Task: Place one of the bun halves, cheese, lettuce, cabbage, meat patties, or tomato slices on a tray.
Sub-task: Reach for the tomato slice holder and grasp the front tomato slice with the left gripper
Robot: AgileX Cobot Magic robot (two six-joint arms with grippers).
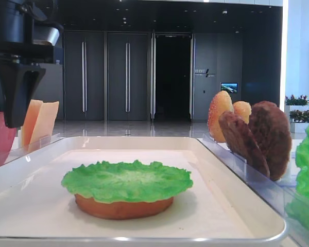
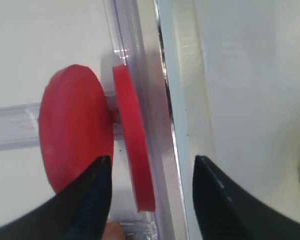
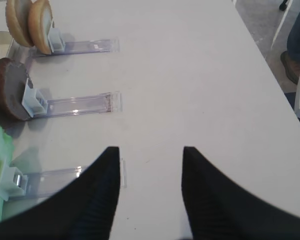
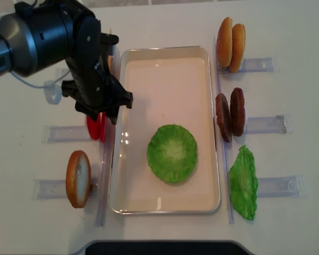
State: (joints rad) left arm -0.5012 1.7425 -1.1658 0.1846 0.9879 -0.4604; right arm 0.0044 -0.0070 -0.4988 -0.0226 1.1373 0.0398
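Note:
Two tomato slices (image 2: 75,125) stand on edge in a clear rack just left of the tray (image 4: 165,51). My left gripper (image 2: 150,162) is open above them. Its jaws straddle the slice nearer the tray (image 2: 132,145) without touching it, and the left finger (image 2: 92,195) sits in front of the other slice. On the tray lies a green lettuce leaf (image 4: 173,153) on top of a flat bun base (image 1: 123,207). My right gripper (image 3: 150,150) hangs open over bare table with nothing between its fingers.
Clear racks line both sides of the tray. On the right they hold bun domes (image 4: 231,37), meat patties (image 4: 229,114) and a green leaf (image 4: 243,182). On the left are a bun half (image 4: 78,178) and cheese slices (image 1: 39,121). The tray's raised rim (image 2: 182,100) runs close beside the tomato rack.

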